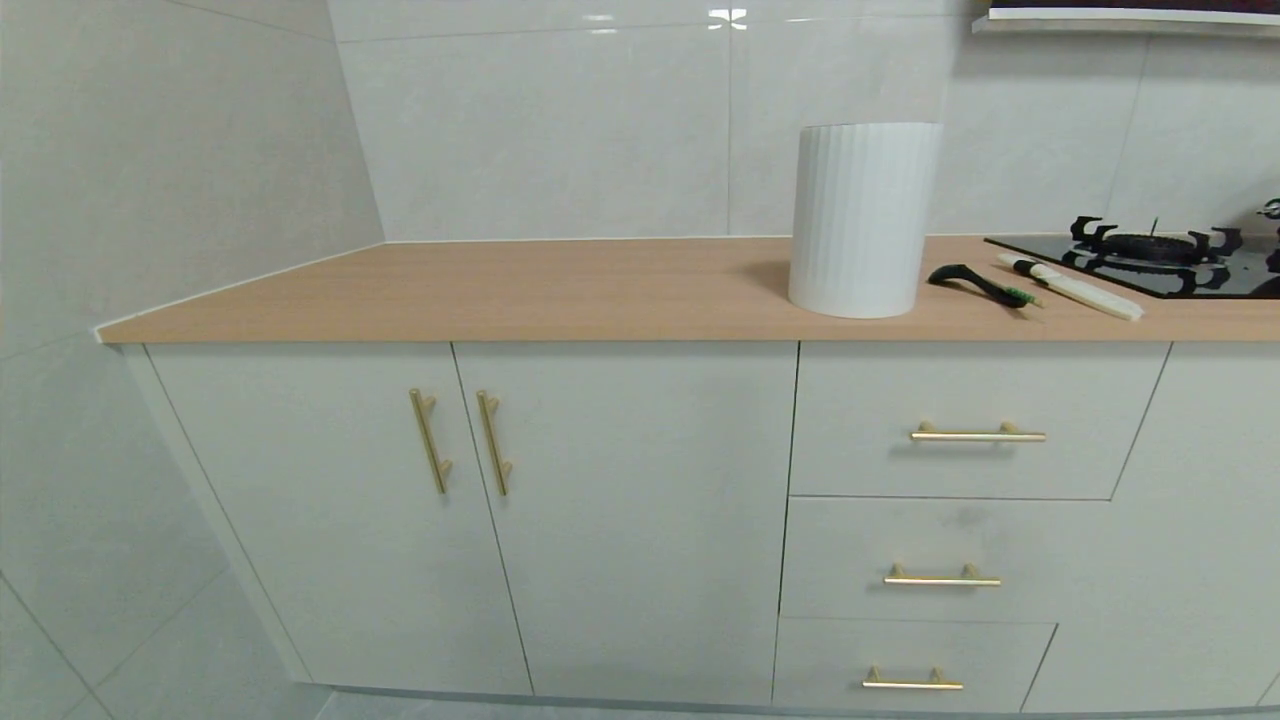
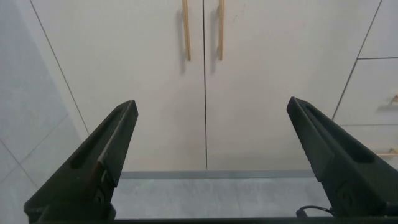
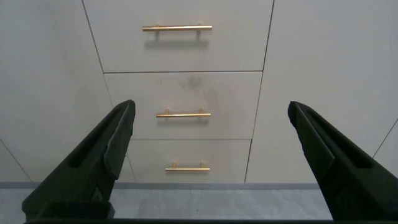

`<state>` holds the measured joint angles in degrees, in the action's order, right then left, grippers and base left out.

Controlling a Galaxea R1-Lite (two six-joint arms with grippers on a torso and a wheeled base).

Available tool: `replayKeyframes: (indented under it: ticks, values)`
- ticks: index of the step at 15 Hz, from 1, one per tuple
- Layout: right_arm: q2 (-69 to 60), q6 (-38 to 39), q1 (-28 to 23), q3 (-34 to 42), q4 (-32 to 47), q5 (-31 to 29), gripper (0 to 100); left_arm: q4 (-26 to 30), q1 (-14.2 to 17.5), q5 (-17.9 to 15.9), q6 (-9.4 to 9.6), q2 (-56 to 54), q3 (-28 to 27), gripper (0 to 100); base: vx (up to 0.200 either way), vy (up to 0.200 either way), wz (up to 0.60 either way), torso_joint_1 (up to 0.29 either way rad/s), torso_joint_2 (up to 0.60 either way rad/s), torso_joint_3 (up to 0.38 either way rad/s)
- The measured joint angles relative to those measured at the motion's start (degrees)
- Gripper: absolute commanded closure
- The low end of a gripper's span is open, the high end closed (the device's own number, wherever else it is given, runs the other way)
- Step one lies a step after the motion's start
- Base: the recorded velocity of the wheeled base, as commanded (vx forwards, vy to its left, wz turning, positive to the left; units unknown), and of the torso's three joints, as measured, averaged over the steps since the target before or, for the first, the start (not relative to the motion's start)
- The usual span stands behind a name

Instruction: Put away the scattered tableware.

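On the wooden counter point(image 1: 500, 290) stands a tall white ribbed holder point(image 1: 863, 218). Right beside it lie a black utensil with a green tip point(image 1: 982, 285) and a long white utensil with a dark end point(image 1: 1072, 286). My left gripper point(image 2: 211, 112) hangs low in front of the double cabinet doors point(image 2: 205, 81), open and holding nothing. My right gripper point(image 3: 210, 115) hangs low before the drawer stack point(image 3: 183, 93), also open with nothing between its fingers.
A black gas hob point(image 1: 1150, 258) sits at the counter's far right. Below the counter are two doors with gold handles point(image 1: 460, 440) and three drawers with gold handles point(image 1: 978, 434). A tiled wall point(image 1: 150, 200) closes the left side. Grey floor point(image 2: 211, 196) lies below.
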<state>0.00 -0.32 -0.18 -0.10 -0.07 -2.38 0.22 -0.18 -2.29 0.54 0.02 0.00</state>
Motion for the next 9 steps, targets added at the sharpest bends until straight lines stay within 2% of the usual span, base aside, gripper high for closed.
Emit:
replayKeyframes:
  ticks: [2, 9]
  values:
    - [0.00, -0.01, 0.00, 0.00, 0.00, 0.00, 0, 0.00, 0.00, 0.00, 0.00, 0.00, 0.00, 0, 0.000, 0.000, -0.60, 0.005, 0.00, 0.002]
    - [0.00, -0.09, -0.02, 0.00, 0.00, 0.00, 0, -0.01, 0.02, 0.00, 0.00, 0.00, 0.00, 0, 0.000, 0.000, 0.00, 0.000, 0.00, 0.000]
